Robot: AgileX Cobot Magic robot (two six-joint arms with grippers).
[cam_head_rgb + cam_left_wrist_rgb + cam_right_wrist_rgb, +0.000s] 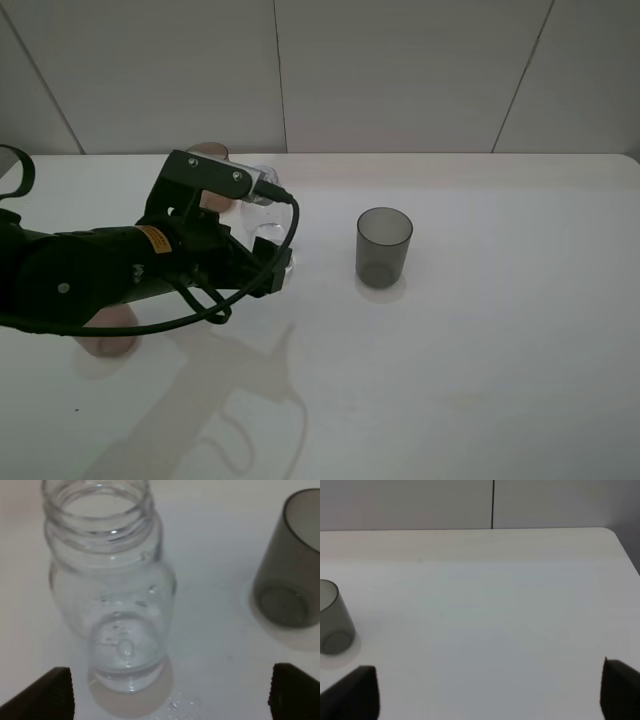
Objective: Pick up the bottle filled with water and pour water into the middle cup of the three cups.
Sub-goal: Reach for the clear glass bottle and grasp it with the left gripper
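Observation:
The clear bottle stands upright and uncapped on the white table, with a little water at its bottom. In the high view the bottle is partly hidden behind my left arm. My left gripper is open, its fingertips spread wide on either side of the bottle's base, not touching it. In the high view the left gripper is low at the bottle. The dark grey cup stands to the right. Two pinkish tumblers peek out behind and under the arm; I cannot tell which is amber. My right gripper is open and empty.
The grey cup also shows in the left wrist view and the right wrist view. A few water drops lie on the table by the bottle's base. The table's far edge meets a white wall.

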